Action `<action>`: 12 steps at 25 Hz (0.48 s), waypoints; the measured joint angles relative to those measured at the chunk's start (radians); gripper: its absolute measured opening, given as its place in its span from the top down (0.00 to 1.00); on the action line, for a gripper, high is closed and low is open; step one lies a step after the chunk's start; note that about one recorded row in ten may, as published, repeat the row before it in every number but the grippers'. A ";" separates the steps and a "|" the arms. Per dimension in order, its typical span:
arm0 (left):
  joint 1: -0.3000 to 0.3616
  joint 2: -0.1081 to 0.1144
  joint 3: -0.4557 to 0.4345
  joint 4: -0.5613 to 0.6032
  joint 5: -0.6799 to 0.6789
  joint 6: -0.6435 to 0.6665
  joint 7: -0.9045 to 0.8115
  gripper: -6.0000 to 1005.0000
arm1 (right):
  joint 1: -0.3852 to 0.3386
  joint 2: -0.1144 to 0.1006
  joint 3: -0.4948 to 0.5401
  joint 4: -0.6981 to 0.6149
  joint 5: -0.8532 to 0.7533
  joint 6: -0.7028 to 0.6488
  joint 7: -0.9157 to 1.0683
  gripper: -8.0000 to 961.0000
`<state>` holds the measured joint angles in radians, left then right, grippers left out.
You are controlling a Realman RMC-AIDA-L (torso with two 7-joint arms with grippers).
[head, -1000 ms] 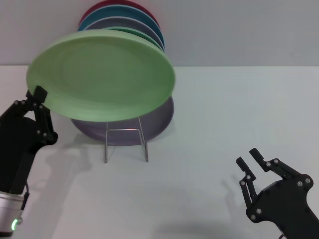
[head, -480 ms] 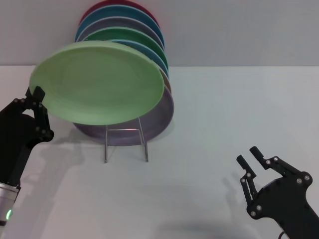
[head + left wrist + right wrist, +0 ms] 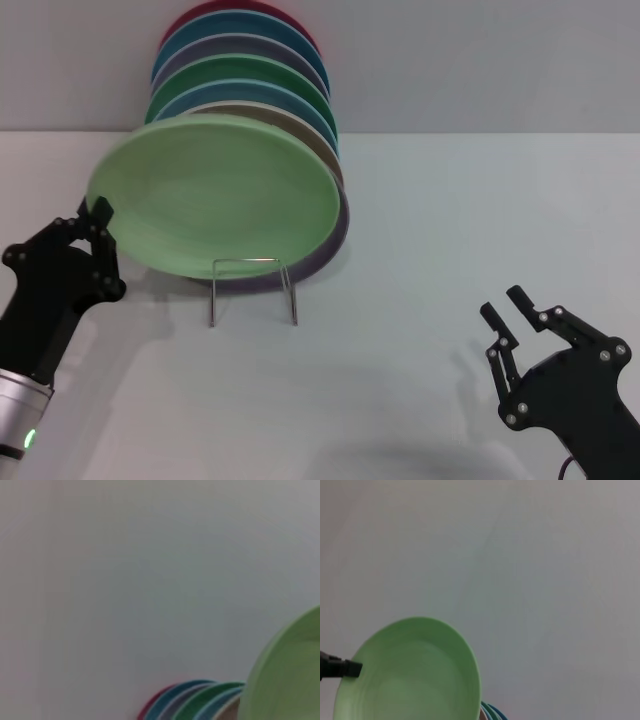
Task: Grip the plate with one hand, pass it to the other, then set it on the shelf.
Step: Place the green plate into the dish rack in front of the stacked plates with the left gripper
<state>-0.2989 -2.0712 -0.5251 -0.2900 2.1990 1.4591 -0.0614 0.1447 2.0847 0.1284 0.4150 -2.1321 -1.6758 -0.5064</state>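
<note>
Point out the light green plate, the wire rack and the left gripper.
light green plate (image 3: 215,195), head view, middle of its face.
wire rack (image 3: 252,262), head view, top bar of its loop.
left gripper (image 3: 97,212), head view, fingertips at the plate's rim.

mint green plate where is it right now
In the head view the mint green plate is left of centre, held at its edge by the left gripper, right in front of the racked plates.

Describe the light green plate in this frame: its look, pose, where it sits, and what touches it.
The plate is round, shallow, plain and matte, light mint green, plastic by its look. It is tilted, its hollow face toward the camera, in front of the row of coloured plates standing on the wire rack, whose front loop shows just below it. The left gripper is shut on its rim at the robot's left edge. Whether it touches the rack or the plate behind cannot be told.
</note>
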 joint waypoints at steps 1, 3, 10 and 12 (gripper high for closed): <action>-0.003 -0.001 0.010 0.001 0.000 -0.011 0.002 0.94 | 0.000 0.000 0.000 0.000 0.000 0.000 0.000 0.79; -0.004 -0.002 0.023 0.001 0.001 -0.020 0.007 0.93 | 0.001 0.000 0.001 0.000 0.000 0.000 0.000 0.79; -0.014 -0.003 0.047 0.004 0.001 -0.077 0.014 0.93 | 0.012 0.000 0.001 -0.001 0.000 -0.001 0.001 0.79; -0.016 -0.003 0.047 0.005 0.001 -0.083 0.018 0.93 | 0.015 0.000 0.001 -0.001 0.000 -0.001 0.002 0.79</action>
<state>-0.3147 -2.0740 -0.4779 -0.2855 2.1998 1.3760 -0.0434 0.1592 2.0847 0.1289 0.4141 -2.1321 -1.6765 -0.5048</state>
